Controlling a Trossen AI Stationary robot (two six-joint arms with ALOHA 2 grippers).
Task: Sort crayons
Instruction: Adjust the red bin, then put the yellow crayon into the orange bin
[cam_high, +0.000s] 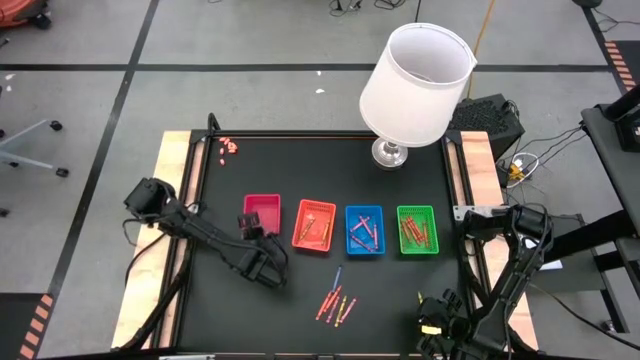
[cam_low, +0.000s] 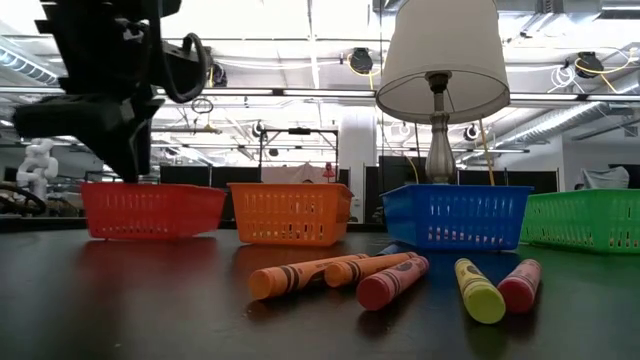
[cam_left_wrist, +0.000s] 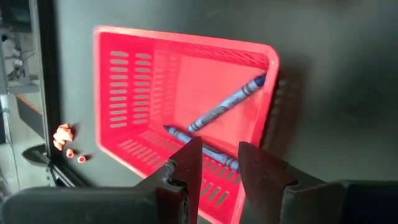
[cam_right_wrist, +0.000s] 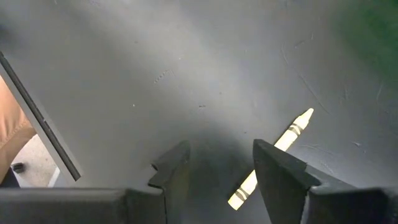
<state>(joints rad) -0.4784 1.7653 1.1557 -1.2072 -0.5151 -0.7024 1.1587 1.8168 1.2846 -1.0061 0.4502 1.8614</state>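
I count four slotted plastic trays, red, orange, blue and green, plus one white-shaded table lamp.

Lamp blocks the far side behind the trays; near mat lies open

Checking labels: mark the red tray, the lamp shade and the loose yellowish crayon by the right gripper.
red tray (cam_left_wrist: 186, 81), left wrist view, on its bare floor.
lamp shade (cam_high: 415, 85), high view, on the white outer side.
yellowish crayon (cam_right_wrist: 292, 132), right wrist view, on the wrapped upper body near the tip.
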